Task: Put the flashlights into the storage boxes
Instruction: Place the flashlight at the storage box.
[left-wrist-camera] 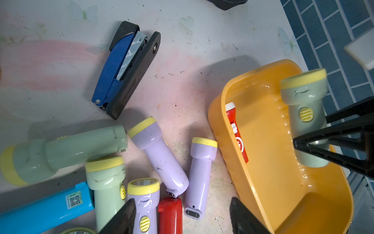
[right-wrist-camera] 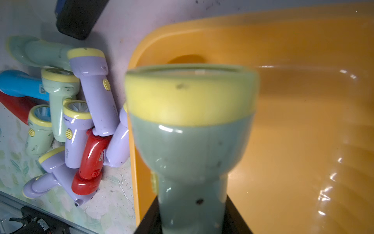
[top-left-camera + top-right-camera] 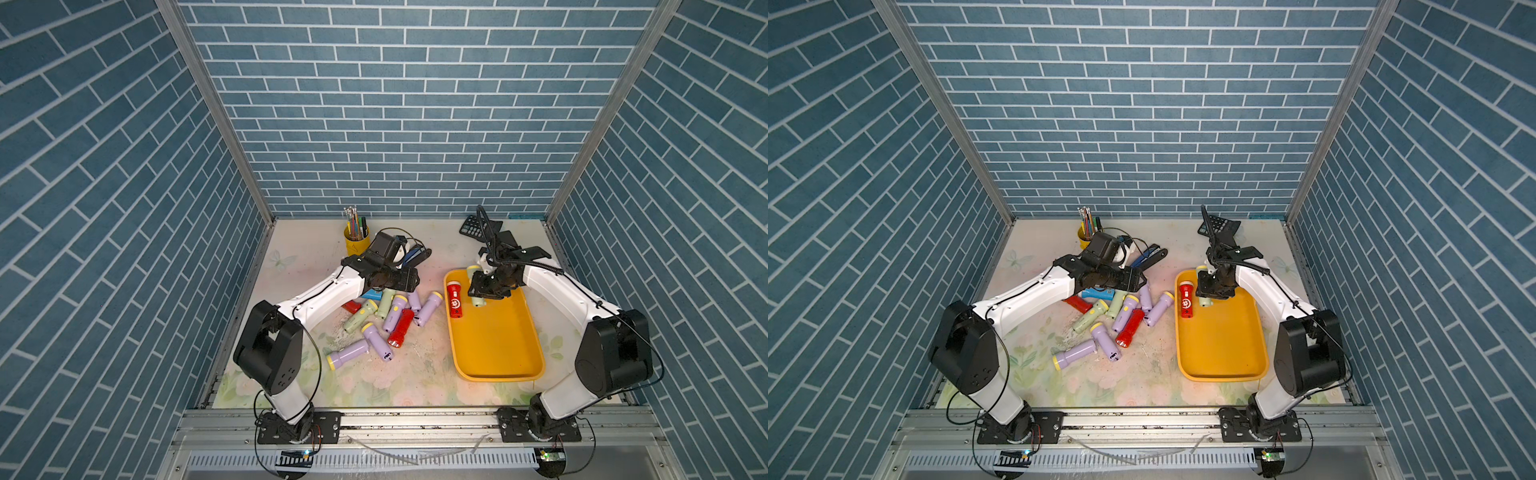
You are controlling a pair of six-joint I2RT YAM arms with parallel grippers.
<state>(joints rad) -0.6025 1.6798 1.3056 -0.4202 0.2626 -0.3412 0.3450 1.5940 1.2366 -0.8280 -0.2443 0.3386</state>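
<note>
Starting with the table: flower-printed, scuffed, walled in by a blue brick pattern. On its right half lies the yellow tray, long side running front to back. Left of the tray and apart from it sprawls the loose pile of flashlights, straight on the table: lilac and pale green with yellow heads, two red, and a blue flashlight at the far edge, all crossing and leaning on one another.

Over the tray's far end hangs the right claw, clamped tight on a pale green flashlight by its handle, yellow head pointing away from the wrist. Hard to judge whether that flashlight touches the tray floor or hangs just clear of it. Above the pile's far side hovers the left claw, fingers spread partway, gripping nothing, with a lilac and a red body showing below the gap.

At the back right sits a dark calculator. Behind the pile lies a blue-and-black stapler, and further back stands a yellow pen cup full of pens. Inside the tray, near its far left corner, lies one red flashlight, flat, head toward the back wall.
</note>
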